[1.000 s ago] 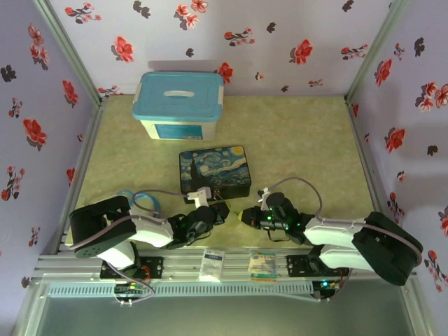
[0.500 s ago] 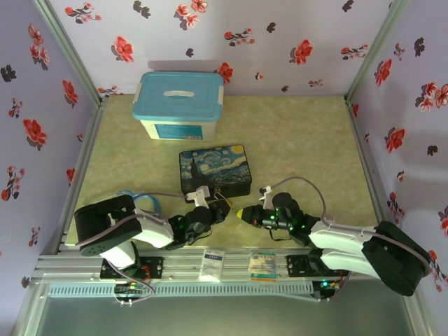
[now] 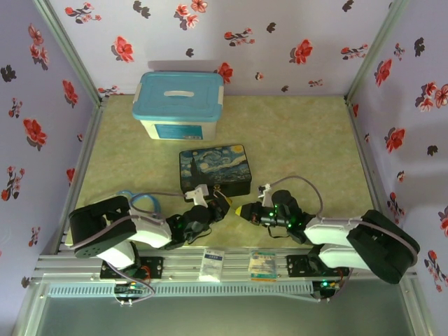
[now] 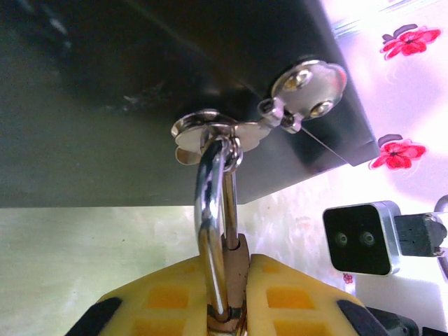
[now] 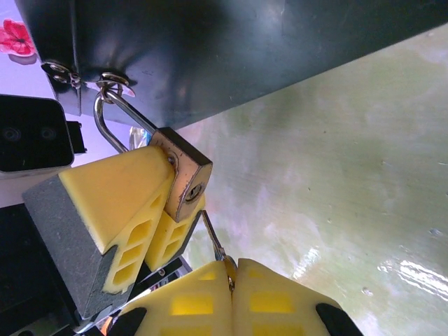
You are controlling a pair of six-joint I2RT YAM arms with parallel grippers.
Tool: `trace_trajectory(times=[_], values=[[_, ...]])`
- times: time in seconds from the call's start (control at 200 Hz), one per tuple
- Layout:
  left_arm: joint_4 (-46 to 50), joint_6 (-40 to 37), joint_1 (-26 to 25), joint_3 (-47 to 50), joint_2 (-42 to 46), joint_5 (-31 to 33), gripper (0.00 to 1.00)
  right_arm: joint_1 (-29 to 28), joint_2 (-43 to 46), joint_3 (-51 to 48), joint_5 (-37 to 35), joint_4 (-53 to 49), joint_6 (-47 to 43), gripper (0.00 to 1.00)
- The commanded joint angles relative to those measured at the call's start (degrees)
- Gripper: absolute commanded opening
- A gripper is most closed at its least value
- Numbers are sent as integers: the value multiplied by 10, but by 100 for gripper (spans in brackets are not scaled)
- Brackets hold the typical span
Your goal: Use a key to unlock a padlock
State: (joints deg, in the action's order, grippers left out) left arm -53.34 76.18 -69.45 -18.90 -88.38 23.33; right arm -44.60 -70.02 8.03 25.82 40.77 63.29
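Note:
The brass padlock [image 5: 183, 178] hangs by its silver shackle [image 4: 210, 224] from the metal hasp [image 4: 217, 133] on the dark Starry Night box [image 3: 214, 168]. My left gripper [image 4: 234, 276] is shut on the padlock body [image 4: 239, 280], with yellow pads [image 5: 119, 203] on both sides. My right gripper [image 5: 231, 269] is shut on the small key [image 5: 214, 238]. The key's thin blade points up at the padlock. Its tip sits just below the keyhole [image 5: 192, 190], outside it. In the top view the two grippers [image 3: 222, 203] [image 3: 241, 210] meet nose to nose at the box's front edge.
A white tub with a blue lid [image 3: 180, 103] stands at the back left. Blue stethoscope tubing [image 3: 143, 203] lies by the left arm. Floral walls close the table on three sides. Open green tabletop [image 3: 301, 140] lies to the right of the box.
Both grippers have edged slightly toward the box's front edge. The right gripper with the key has come a little closer to the padlock. Both grips are unchanged.

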Motion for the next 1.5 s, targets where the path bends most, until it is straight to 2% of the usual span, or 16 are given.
trace_trajectory(times=[0.0,0.455,0.61,0.785,1.025,1.135,1.245,1.495], values=[[-35,-7,4,-4,16,11,0,4,-4,13,11,34,9,0],[-64,-4,-8,-11,5,11,0,13,-37,5,7,100,34,0],[-121,6,-11,-11,-22,8,0,18,-78,0,7,166,55,0],[-128,11,-14,-7,-29,7,0,52,-112,-8,33,240,76,0],[-130,14,-15,-15,-26,-6,0,52,-129,19,77,224,41,0],[-127,13,-16,-16,-23,-8,0,52,-128,27,80,164,-2,0],[-130,17,-16,-13,-26,-8,0,52,-125,31,89,169,-10,0],[-128,15,-12,-12,-20,-7,0,52,-94,53,108,81,-57,0]])
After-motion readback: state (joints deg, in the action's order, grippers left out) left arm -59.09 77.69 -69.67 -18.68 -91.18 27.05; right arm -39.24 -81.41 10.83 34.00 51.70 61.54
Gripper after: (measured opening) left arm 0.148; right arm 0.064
